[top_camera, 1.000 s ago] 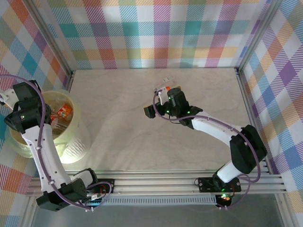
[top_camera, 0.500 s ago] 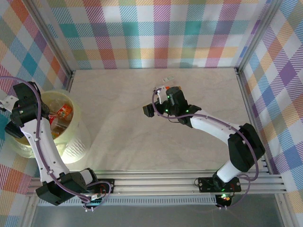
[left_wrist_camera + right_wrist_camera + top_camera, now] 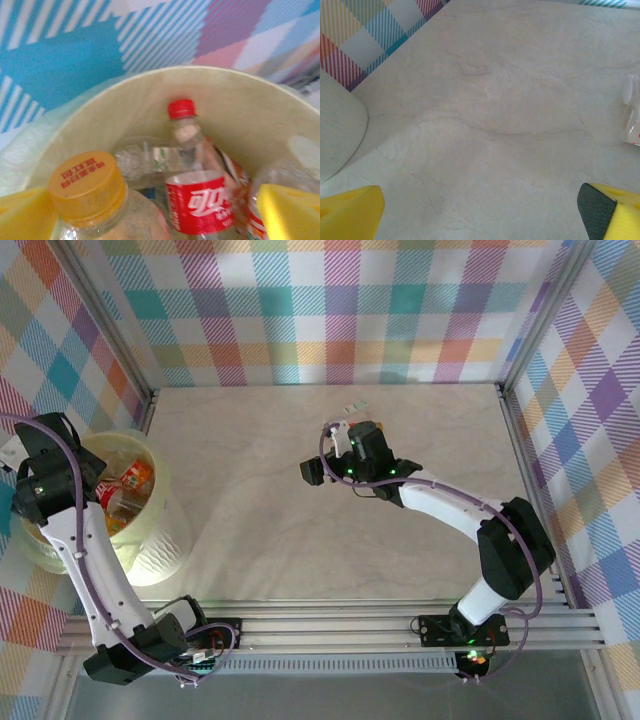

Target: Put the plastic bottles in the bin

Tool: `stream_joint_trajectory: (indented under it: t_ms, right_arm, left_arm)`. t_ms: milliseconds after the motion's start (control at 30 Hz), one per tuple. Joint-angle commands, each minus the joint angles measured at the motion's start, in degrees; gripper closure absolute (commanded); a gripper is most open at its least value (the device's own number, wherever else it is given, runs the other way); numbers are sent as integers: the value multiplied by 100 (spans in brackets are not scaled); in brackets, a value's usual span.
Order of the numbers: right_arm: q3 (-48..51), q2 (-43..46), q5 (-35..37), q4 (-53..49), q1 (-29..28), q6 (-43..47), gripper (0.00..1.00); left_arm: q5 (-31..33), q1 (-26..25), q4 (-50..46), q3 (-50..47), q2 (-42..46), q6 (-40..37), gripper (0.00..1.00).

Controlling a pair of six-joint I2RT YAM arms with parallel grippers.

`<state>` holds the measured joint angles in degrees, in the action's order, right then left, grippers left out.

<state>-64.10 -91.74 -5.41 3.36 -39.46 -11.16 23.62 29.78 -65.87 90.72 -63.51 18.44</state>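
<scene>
Left fingers spread wide above bottles in bin, gripping nothing.

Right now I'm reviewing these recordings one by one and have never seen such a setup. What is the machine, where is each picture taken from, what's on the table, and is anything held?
It is two robot arms bolted at the near edge of a table, each ending in a two-finger gripper. The overhead picture looks down from above and behind them. The other two come from cameras on the wrists; the yellow blocks in their bottom corners are the fingers. The left gripper hangs open over the bin, a pale yellow bucket holding bottles, among them an orange-capped bottle and a red-labelled bottle. The right gripper is open above bare table, with a clear bottle lying off to its side. Neither gripper holds anything.
</scene>
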Motion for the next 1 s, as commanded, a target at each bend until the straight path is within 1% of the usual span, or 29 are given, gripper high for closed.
stream_joint_trajectory:
  t_ms: [0,100,200,300,367,467,567,633,700,767,833,867,967]
  right_arm:
    - [-182,-99,-65,5,11,-117,0]
    - [-148,-55,-22,-10,9,-115,0]
    - [-112,-3,30,-69,9,-80,0]
    - [-31,50,66,-49,9,-110,0]
    - [31,61,91,5,11,-157,0]
    - [33,34,86,-8,10,-213,0]
    - [2,4,69,-41,11,-228,0]
    - [-6,8,71,-37,9,-224,0]
    - [2,21,83,-45,13,-238,0]
    - [11,16,101,-54,9,-233,0]
    - [9,21,127,-89,9,-230,0]
    - [11,28,152,-103,7,-229,0]
    - [36,34,196,-116,9,-248,0]
  left_arm:
    - [-586,45,24,53,-22,-82,6]
    - [-239,58,80,-91,-233,-85,22]
    - [-21,54,73,-167,-489,-112,34]
    - [191,55,178,-241,-652,-156,40]
    - [306,63,179,-212,-789,-157,41]
    - [306,80,266,-196,-937,-179,43]
    - [356,107,172,-10,-1180,-178,43]
    - [485,109,127,114,-1305,-165,41]
    - [788,111,126,264,-1385,-94,34]
    - [839,121,63,492,-1435,-36,30]
    - [554,125,0,737,-1431,10,25]
    - [316,125,-14,840,-1386,7,23]
    - [-335,125,99,890,-1031,38,18]
